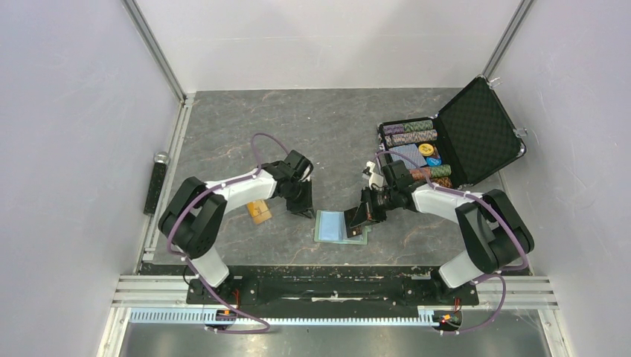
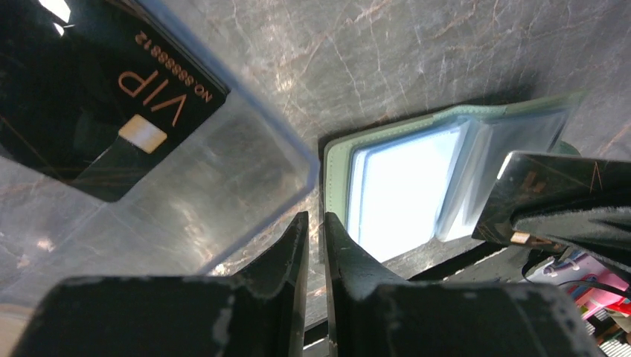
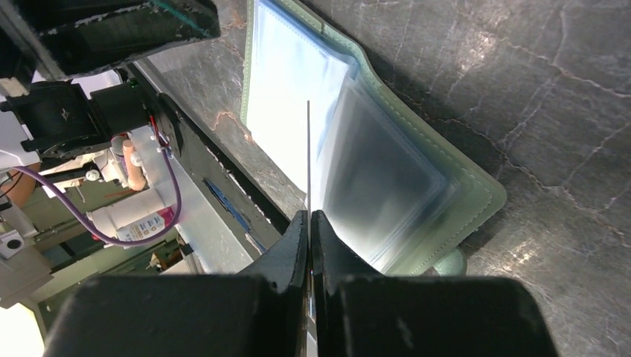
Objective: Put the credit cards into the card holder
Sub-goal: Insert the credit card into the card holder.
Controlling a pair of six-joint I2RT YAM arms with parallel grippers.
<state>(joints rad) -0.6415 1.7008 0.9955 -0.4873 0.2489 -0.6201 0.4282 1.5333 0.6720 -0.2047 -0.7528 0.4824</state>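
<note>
Clamping a dark credit card (image 2: 543, 186) by one end, the right jaws are fully closed on it. In the right wrist view the card shows edge-on, as a thin line running out from between the tips. The card stands steeply tilted over the right half of the card holder (image 1: 330, 227), with its free end at the clear pockets (image 3: 387, 186). Whether that end has entered a pocket cannot be told.

The left jaws stand narrow. A thin slit separates the tips, the desk (image 1: 335, 134) shows through it, and nothing is seen between them. They point down at the desk just left of the card holder. One tip is just beside the holder's pale green left border; contact cannot be confirmed.

The card holder lies open and flat on the desk between the two sets of jaws, toward the near edge, with its light blue inner side up.

On the side of the left jaws away from the holder, a black credit card (image 2: 82, 82) marked VIP lies with a clear plastic piece (image 2: 245, 163), whose rounded corner reaches close to the jaw tips. Whether the card is inside or under that piece cannot be told.

An orange credit card (image 1: 258, 212) lies flat on the desk beside the left arm, left of the holder and apart from it.

At the far right stands an open black case (image 1: 480, 130) with rows of poker chips (image 1: 409, 132) inside, well apart from the holder.
</note>
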